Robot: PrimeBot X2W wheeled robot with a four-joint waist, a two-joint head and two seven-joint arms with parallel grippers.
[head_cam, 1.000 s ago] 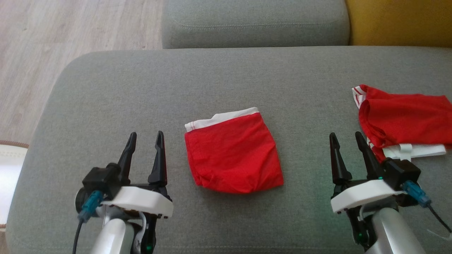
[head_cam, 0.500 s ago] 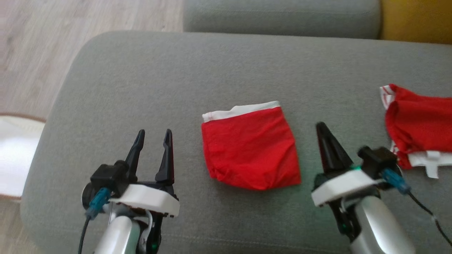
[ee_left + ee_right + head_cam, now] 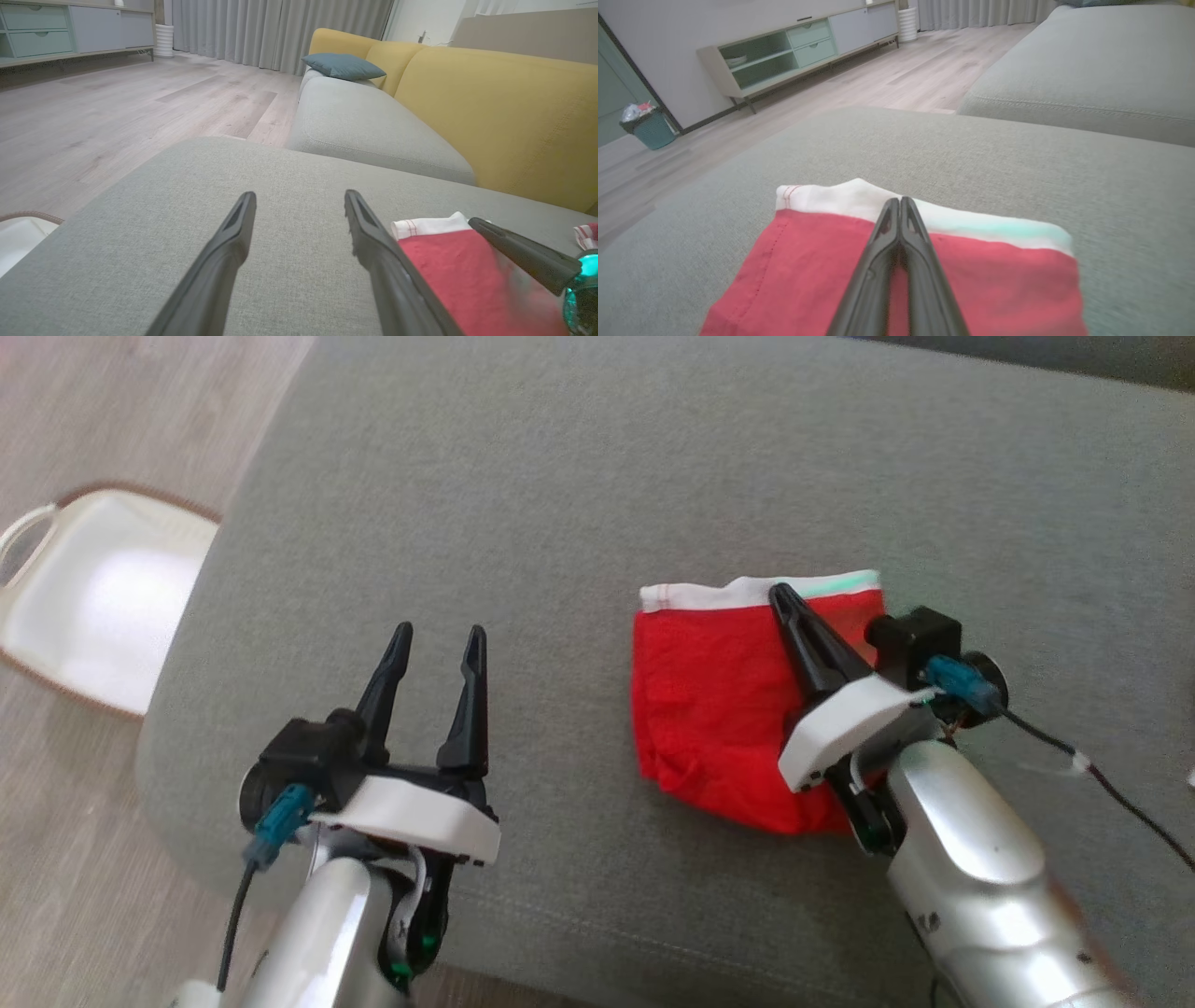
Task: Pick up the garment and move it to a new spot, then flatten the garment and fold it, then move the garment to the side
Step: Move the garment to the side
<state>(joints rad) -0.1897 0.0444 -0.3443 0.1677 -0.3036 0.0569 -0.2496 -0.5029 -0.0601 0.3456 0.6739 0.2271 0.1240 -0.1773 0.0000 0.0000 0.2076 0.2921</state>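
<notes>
1. Wooden floor (image 3: 117,107). Pale planks, running far beyond the left fingertips to grey curtains; a low sideboard (image 3: 794,51) stands at the wall far ahead of the right fingertips.
2. Yellow backrest (image 3: 490,107). Ahead and to the right of the left fingers, behind a second grey seat.
3. Grey seat cushion (image 3: 579,476). Work surface; woven, flat and soft, lying under both pairs of fingers.
4. White basket (image 3: 93,597). On the floor, off the cushion edge, to the left of the left fingers.
5. Garment (image 3: 709,709). Red with a white waistband, in a compact folded rectangle on the cushion, directly under the right fingers and just right of the left ones. Folding looks done; shifting it aside appears to remain.
6. Right gripper (image 3: 780,590). Fingers pressed flat together, nothing seen pinched between them; they lie over the red cloth with tips at the waistband. Probably shut to act as one blade for pressing or sliding the bundle.
7. Left gripper (image 3: 441,631). Fingers spread wide, empty, over bare cushion beside the garment; seemingly parked clear of the right arm's work.
</notes>
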